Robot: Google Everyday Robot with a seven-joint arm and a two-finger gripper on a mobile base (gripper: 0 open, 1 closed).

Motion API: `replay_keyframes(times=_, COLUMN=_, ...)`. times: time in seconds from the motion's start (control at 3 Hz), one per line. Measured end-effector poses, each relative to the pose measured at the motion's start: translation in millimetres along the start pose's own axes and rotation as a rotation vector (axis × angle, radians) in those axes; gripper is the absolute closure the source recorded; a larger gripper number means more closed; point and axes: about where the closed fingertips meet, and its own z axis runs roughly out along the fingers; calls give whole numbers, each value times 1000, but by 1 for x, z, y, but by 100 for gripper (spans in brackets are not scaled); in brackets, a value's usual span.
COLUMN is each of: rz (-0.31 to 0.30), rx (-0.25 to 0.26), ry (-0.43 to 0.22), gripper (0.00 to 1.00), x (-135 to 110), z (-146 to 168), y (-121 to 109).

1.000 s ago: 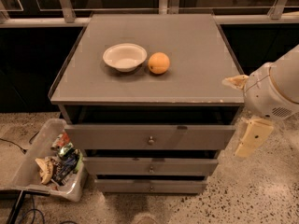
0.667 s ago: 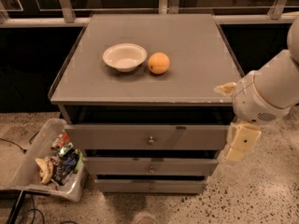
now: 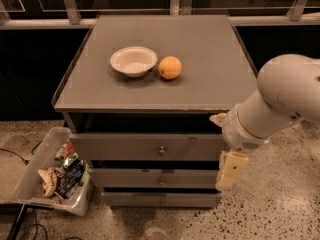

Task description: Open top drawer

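Note:
The top drawer (image 3: 125,147) is the widest grey front of the cabinet, just under a dark gap below the tabletop. Its small round metal knob (image 3: 161,150) sits at the centre. The front lies flush with the cabinet. My gripper (image 3: 225,144) hangs at the drawer's right end, on a thick white arm (image 3: 280,94) that comes in from the right. One cream finger (image 3: 230,170) points down past the middle drawer, and the other tip shows near the tabletop edge. The fingers stand apart and hold nothing. The gripper is well to the right of the knob.
Two narrower grey drawer fronts (image 3: 160,179) lie below. On the grey tabletop (image 3: 200,49) stand a white bowl (image 3: 133,60) and an orange (image 3: 170,67). A clear bin of packets (image 3: 57,171) stands on the floor at the cabinet's left. Cables lie at the bottom left.
The arm has swung left and a little lower, bringing the gripper from beside the cabinet's right edge to in front of the top drawer's right end. The drawer has not moved.

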Motion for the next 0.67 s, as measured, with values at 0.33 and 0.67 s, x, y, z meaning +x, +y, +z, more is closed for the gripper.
replay_keyframes(times=0.33, rz=-2, rx=6, ry=-24, gripper=0, x=2, z=34, y=2)
replay_keyframes(times=0.67, rz=9, rx=46, ry=-63, gripper=0, x=6, z=60, y=-8)
